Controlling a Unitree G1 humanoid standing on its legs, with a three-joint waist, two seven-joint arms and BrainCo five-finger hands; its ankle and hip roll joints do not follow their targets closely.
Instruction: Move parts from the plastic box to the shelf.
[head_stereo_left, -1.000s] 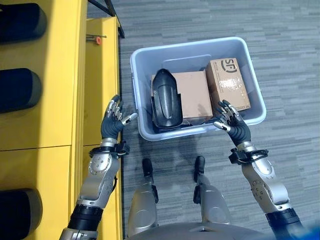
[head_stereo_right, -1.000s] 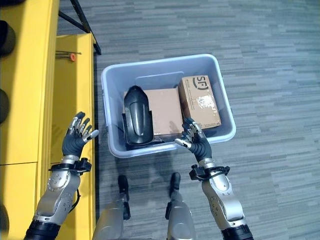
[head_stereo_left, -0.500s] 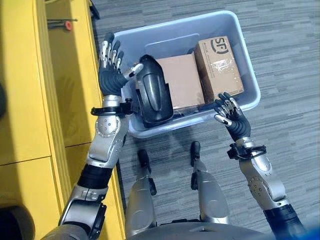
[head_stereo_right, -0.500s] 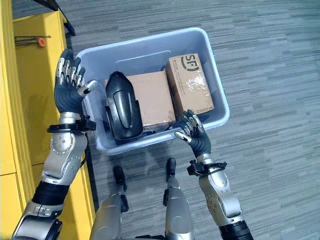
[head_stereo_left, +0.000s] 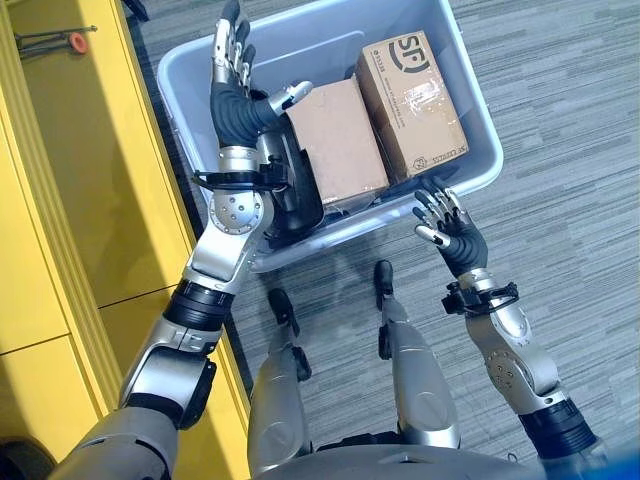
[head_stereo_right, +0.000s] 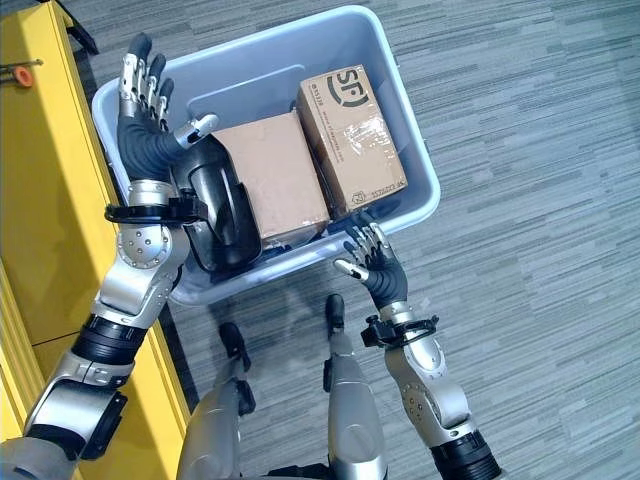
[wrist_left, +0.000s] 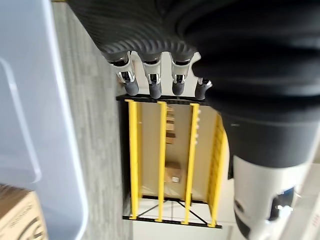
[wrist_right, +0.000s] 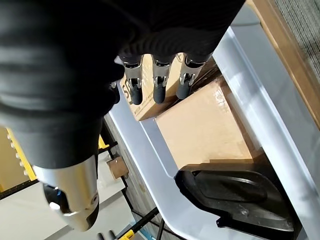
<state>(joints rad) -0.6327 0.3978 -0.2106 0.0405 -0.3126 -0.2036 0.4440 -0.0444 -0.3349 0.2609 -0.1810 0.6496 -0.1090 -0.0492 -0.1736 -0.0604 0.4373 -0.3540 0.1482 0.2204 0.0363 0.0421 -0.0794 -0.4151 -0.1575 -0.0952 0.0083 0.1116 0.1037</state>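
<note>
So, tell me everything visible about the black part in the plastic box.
The black part is a long, rounded shell of smooth, glossy dark plastic with a raised ridge along its back. It lies at the robot's left end of the pale blue plastic box, right beside the plain cardboard box. The left hand hangs above it with fingers spread, and the forearm hides part of it; no contact can be seen. The right wrist view shows its smooth edge.
</note>
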